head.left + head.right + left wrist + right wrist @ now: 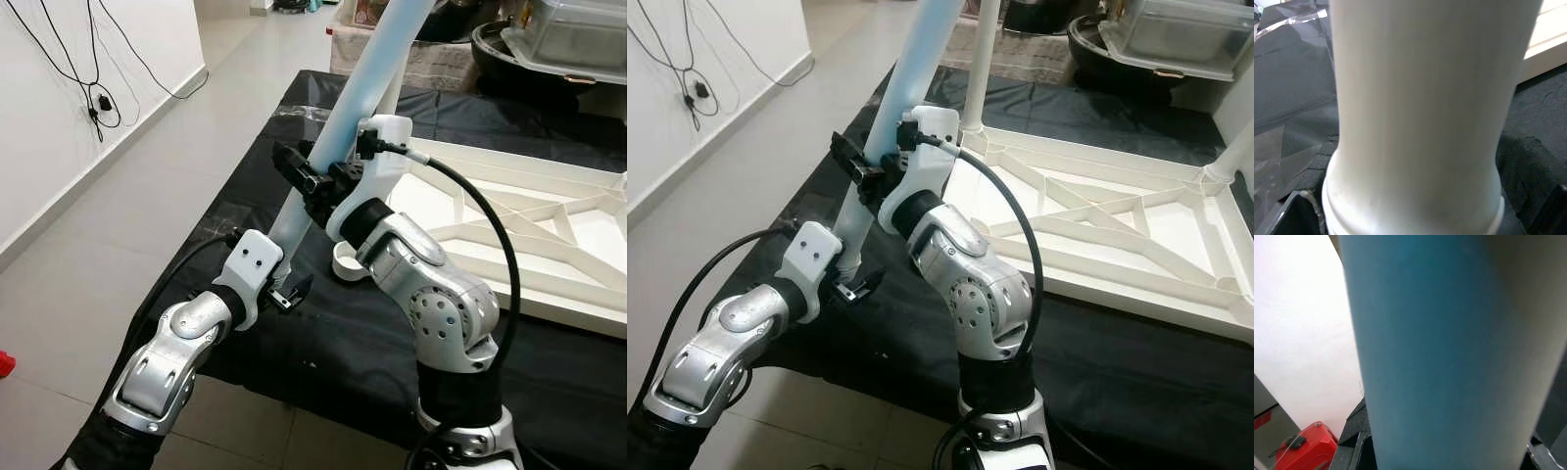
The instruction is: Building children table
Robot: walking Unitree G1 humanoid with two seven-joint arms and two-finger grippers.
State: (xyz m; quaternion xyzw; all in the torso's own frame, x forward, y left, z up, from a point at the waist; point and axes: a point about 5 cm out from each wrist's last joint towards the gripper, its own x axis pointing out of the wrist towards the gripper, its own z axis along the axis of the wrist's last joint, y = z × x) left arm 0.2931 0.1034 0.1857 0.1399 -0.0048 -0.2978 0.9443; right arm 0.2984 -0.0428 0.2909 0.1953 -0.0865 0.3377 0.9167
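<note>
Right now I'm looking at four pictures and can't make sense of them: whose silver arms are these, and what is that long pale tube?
The silver arms belong to a humanoid robot. The two wide pictures come from cameras in its head, looking down at its own arms. The two close-ups come from cameras on its wrists, so near the tube that it nearly fills them.

The tube is a pale blue table leg, leaning at an angle. The left gripper holds it low down and the right gripper higher up.

Underneath is a black cloth spread over a work table. On it lies a white table top, upside down so its ribs show, with a white leg already standing at one corner. Cables hang on the wall.
</note>
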